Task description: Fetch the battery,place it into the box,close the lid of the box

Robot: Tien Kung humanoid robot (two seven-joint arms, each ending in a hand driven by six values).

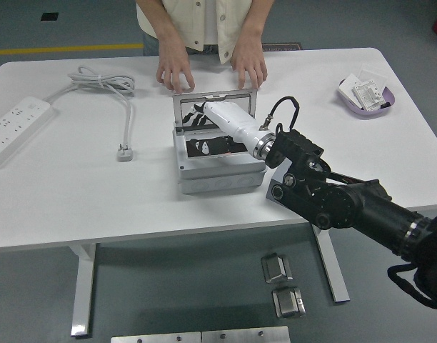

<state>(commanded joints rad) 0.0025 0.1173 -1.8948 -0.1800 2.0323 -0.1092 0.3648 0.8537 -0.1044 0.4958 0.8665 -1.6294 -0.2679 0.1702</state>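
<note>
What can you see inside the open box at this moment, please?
The box stands open, lid upright. The right hand reaches over it, at the lid. Below shows a dark interior with pale shapes. The hand covers the rest, so I cannot confirm a battery.

A white worktop was seen, carrying a pale grey box whose interior was dark, almost black, with small white marks. The raised lid was grey-framed. The right hand was cased in white, with black fingers, on a black arm joined by a silver ring. A white power strip and a light grey cable with a grey plug were shown at the left. A lilac tray held white items. The person's jacket was cream with pale buttons. The floor was dull grey-green, crossed by a yellow line.
</note>
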